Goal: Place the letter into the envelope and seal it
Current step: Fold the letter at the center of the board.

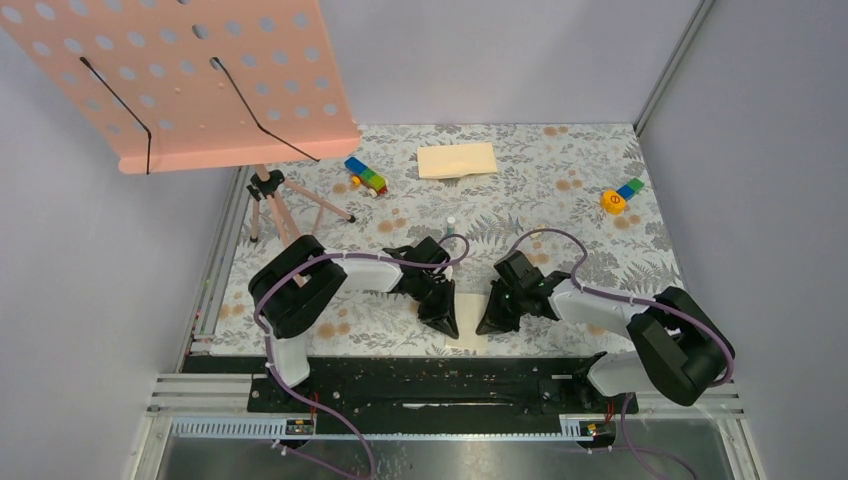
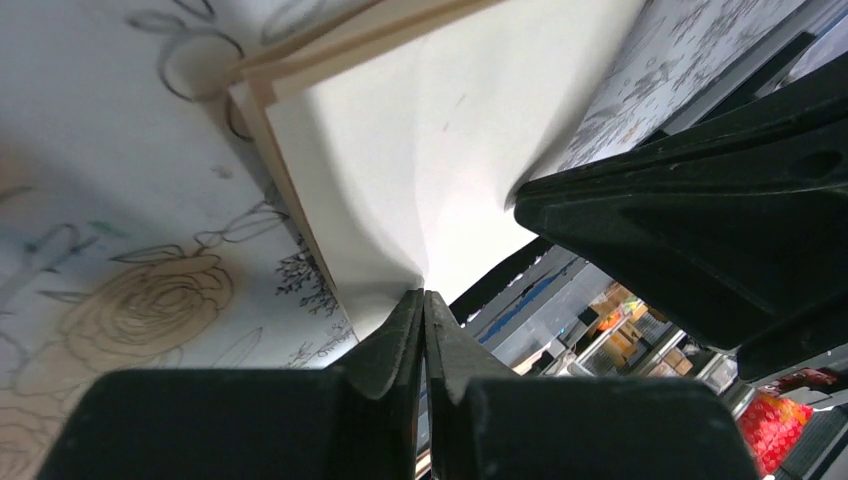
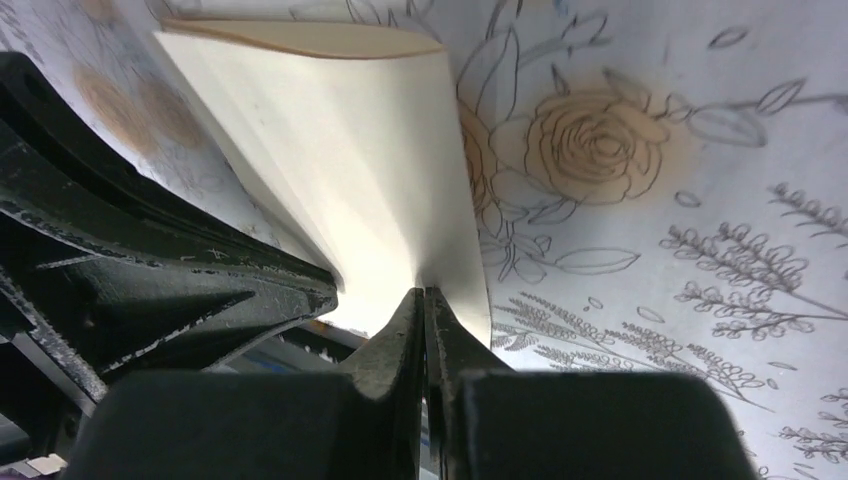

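The letter (image 1: 468,342), a pale cream sheet, lies at the table's near edge between both grippers. My left gripper (image 1: 443,322) and right gripper (image 1: 491,322) point down at it side by side. The left wrist view has my left gripper (image 2: 424,296) shut on the near edge of the letter (image 2: 420,150), which bows upward and shows doubled layers at its far side. My right gripper (image 3: 424,292) is likewise shut on the edge of the letter (image 3: 360,150). The tan envelope (image 1: 457,160) lies flat at the back of the table, far from both grippers.
A pink perforated music stand (image 1: 200,80) on a tripod (image 1: 280,205) overhangs the back left. A coloured toy brick car (image 1: 366,176) sits left of the envelope, another toy (image 1: 620,196) at back right. A small white object (image 1: 452,222) lies mid-table. A black rail (image 1: 440,375) runs along the front.
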{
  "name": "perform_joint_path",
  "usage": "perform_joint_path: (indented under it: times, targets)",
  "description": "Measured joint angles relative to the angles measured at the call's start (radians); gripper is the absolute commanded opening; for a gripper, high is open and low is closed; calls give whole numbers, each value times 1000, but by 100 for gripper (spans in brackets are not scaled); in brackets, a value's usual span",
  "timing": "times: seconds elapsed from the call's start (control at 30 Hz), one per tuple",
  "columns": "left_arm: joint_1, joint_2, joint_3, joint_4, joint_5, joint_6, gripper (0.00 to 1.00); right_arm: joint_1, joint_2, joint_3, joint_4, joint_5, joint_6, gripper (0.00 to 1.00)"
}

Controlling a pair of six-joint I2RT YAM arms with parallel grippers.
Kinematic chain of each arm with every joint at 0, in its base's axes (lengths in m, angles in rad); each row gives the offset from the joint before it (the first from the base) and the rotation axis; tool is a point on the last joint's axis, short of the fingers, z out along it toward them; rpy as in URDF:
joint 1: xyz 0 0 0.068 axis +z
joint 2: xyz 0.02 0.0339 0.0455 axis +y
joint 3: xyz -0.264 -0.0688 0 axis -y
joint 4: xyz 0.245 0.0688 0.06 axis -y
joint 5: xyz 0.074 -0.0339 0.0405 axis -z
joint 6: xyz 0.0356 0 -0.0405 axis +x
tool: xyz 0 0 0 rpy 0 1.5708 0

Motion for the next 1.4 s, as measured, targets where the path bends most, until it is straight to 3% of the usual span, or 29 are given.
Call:
perform_joint_path:
  times: [0.43,0.87,1.2,1.4]
  targets:
    - [23,-3,-1,29,-20,-8,5,-75,76,121,-22,208,2,0]
    - [37,-10,-2,19,-24,23,4,-83,151,176,17,213,10,0]
    - [45,-24,-7,19,-57,0,4,-68,-46,-10,53,161,-9,0]
    - [45,-25,-7,19,-64,-12,4,-9,-90,-42,34,87,-71,0]
